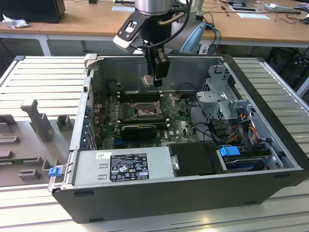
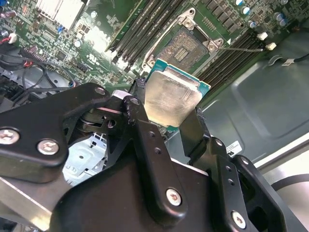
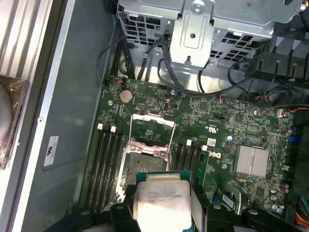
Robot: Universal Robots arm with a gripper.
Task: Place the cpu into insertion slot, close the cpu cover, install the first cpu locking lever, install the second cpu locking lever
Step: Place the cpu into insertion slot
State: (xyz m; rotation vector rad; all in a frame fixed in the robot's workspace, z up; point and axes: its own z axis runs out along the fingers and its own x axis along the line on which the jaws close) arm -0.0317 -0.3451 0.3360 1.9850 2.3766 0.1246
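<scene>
open computer case (image 1: 193,193) lying on a slatted bench (image 1: 43,77). along the case's near edge sits a grey power supply (image 1: 120,166). behind it, on the green motherboard (image 1: 178,128), lies a long black card (image 1: 139,129). just beyond the card is the insertion slot (image 1: 145,112) (image 2: 186,48) (image 3: 145,162), uncovered, its dark centre bare, with long black memory slots (image 3: 108,159) on either side. the cpu cover (image 3: 150,118) stands swung up off the slot, on the side toward the metal drive cage (image 3: 203,29). above the slot and clear of it, toward the case's far wall, hangs the hand (image 1: 152,82) (image 2: 166,108) (image 3: 161,212). its two black fingers (image 2: 142,121) are closed on opposite edges of the cpu (image 1: 148,80) (image 2: 171,99) (image 3: 161,200), whose pale silvery face shows in both wrist views.
</scene>
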